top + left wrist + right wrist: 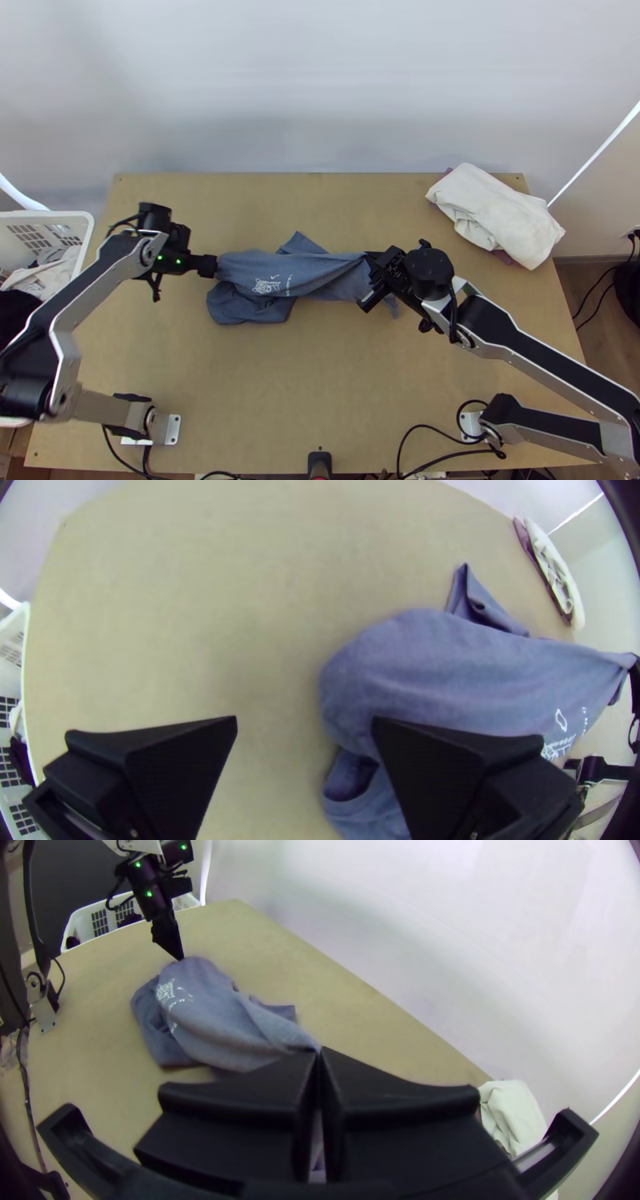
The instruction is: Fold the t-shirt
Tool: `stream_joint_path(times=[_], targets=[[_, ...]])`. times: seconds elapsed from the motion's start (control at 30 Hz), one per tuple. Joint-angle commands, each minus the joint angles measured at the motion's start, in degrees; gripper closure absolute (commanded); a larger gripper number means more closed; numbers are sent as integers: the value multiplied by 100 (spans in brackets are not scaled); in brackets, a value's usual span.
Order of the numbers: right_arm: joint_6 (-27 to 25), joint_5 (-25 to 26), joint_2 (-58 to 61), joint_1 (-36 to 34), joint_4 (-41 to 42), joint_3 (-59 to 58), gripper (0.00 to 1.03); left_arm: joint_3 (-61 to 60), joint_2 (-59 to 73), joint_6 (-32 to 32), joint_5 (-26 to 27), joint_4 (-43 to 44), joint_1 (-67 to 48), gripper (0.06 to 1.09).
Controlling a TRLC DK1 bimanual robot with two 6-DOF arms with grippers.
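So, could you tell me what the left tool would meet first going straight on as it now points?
Probably the nearest end of the blue t-shirt, or the tabletop just beside it; the left tool is a little above the table.

Right gripper (371,262) hides the bit of t-shirt (320,276) it pinches; we can't tell which part. Top view's left edge crops the white basket (68,214); we can't sort its jumbled contents (36,278).

Left arm (102,278) bent, left end effector (214,266) spread wide; right arm (536,357) bent, right end effector (372,280) pinched closed.
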Motion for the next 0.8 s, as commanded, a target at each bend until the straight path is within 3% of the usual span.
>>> stream_joint_path(times=[0.0, 0.17, 0.23, 0.3, 0.4, 0.6, 0.77], targets=[[40, 61, -110, 58, 26, -82, 100, 157, 240, -66, 200, 28, -138, 10], [40, 61, -110, 58, 52, -73, 100, 244, 345, -250, 402, 28, -357, 11], [40, 70, -101, 58, 52, -73, 100, 253, 292, -329, 420, 28, -454, 21], [40, 79, -101, 58, 61, -64, 100, 244, 161, -452, 543, 152, -516, 48], [40, 105, -101, 49, 61, -38, 100, 244, 64, -567, 543, 468, -559, 106], [22, 158, -75, -100, 123, 94, 100, 640, 64, -716, 569, 494, -305, 105], [-92, 386, -13, -320, 316, 235, 100, 1659, -138, -1138, 543, 222, 188, 105]])
